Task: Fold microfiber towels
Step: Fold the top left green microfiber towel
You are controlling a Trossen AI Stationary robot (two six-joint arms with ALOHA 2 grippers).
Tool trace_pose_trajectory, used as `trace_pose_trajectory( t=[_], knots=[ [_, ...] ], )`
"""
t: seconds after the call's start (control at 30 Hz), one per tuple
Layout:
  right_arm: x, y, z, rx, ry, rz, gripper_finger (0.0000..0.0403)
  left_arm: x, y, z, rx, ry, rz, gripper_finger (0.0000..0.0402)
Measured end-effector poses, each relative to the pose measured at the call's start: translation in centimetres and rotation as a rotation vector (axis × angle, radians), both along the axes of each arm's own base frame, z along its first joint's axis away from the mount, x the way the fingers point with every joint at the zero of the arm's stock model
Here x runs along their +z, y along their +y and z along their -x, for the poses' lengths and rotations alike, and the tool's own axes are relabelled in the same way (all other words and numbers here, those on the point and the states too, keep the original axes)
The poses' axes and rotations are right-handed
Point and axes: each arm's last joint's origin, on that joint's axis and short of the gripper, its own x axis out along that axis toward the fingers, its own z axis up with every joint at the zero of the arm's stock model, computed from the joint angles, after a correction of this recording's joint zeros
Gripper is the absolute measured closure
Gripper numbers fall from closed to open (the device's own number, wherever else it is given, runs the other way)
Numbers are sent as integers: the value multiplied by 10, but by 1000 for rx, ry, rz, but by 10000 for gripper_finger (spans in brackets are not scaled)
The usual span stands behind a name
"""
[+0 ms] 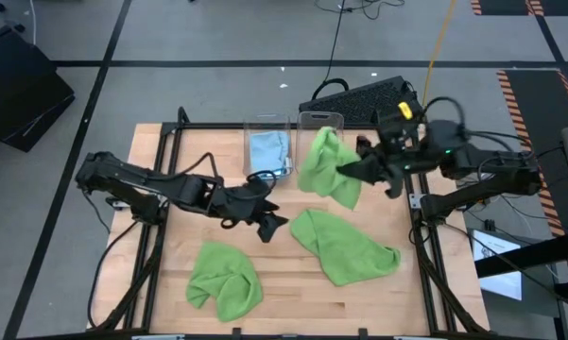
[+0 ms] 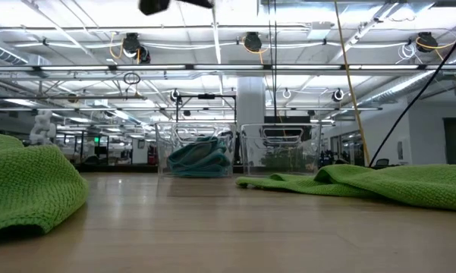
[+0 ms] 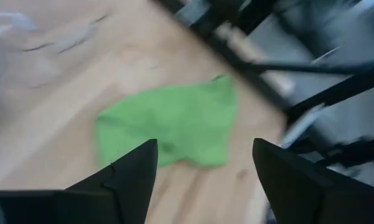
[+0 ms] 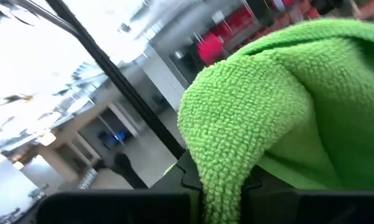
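Right gripper point(image 1: 352, 172) clamps 1 of 3 green towels point(image 1: 326, 165); left gripper point(image 1: 269, 225) released; 1 blue towel point(image 1: 267, 149) binned.

I saw pale wood planks on the table point(image 1: 359, 302), smooth, low sheen. Green towels point(image 1: 345, 246) were looped microfiber, matt and nubbly; the one in the right gripper point(image 4: 221, 186) showed coarse pile. Both bins point(image 2: 281, 148) were clear glossy plastic, blue cloth point(image 2: 199, 157) inside one. Gripper fingers point(image 3: 127, 177) were matt black.
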Motion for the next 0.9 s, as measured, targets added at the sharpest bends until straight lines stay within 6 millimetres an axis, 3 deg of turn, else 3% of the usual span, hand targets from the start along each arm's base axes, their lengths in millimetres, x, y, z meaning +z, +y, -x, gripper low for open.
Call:
trace_pose_trajectory(
  t=[0.3,0.57,0.9],
  knots=[
    [28,-1,25,-8,-249,24,387,7,-1,-18,103,-483,59,117],
    [47,-2,37,-19,-468,32,387,24,8,-20,136,-657,55,71],
    [51,-2,36,-25,-545,38,387,44,14,-27,163,-831,-35,66]
  ],
)
